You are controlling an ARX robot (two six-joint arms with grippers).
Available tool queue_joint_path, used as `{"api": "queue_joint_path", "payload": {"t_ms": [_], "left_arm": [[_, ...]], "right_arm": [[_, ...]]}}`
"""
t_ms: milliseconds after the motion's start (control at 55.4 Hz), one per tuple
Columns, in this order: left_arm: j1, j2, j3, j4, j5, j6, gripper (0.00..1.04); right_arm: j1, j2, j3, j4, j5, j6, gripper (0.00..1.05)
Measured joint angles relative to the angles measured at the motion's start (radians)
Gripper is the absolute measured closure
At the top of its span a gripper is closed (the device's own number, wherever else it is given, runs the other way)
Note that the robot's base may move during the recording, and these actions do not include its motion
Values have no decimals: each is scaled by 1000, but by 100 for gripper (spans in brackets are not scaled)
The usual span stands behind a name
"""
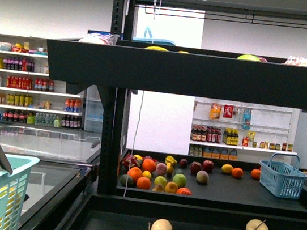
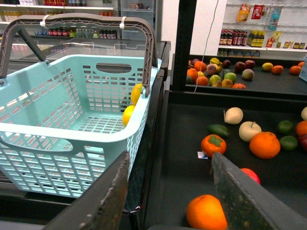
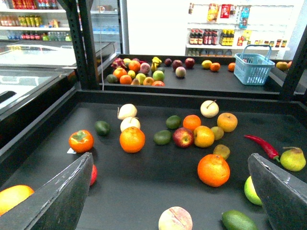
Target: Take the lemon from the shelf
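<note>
The shelf (image 1: 204, 76) is a black stand with stacked trays; its near tray (image 3: 144, 191) carries scattered oranges, apples, limes and avocados. A yellow lemon-like fruit (image 3: 206, 63) lies on the far tray, seen also in the front view (image 1: 226, 168). Two lemons (image 2: 128, 115) rest inside a teal basket (image 2: 57, 134) left of the shelf. My left gripper (image 2: 170, 158) is open above the tray's left edge, an orange (image 2: 206, 213) just below it. My right gripper (image 3: 170, 160) is open over the near tray, holding nothing. Neither gripper shows in the front view.
A blue basket (image 1: 282, 178) stands on the far tray at the right. A red chilli (image 3: 261, 145) and a pear (image 3: 292, 159) lie near the right finger. Black uprights (image 1: 117, 115) frame the stand. White wall shelves (image 1: 25, 91) of bottles line the back.
</note>
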State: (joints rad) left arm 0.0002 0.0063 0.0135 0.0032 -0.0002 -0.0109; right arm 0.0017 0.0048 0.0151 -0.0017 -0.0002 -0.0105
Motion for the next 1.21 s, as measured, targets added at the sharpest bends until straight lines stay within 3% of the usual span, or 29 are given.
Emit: {"api": "queue_joint_path", "payload": {"t_ms": [235,1210], "left_arm": [[0,0,0,0,0,0,7],[0,0,0,0,0,2,8]], "right_arm": [[0,0,0,0,0,0,7],[0,0,0,0,0,0,7]]}}
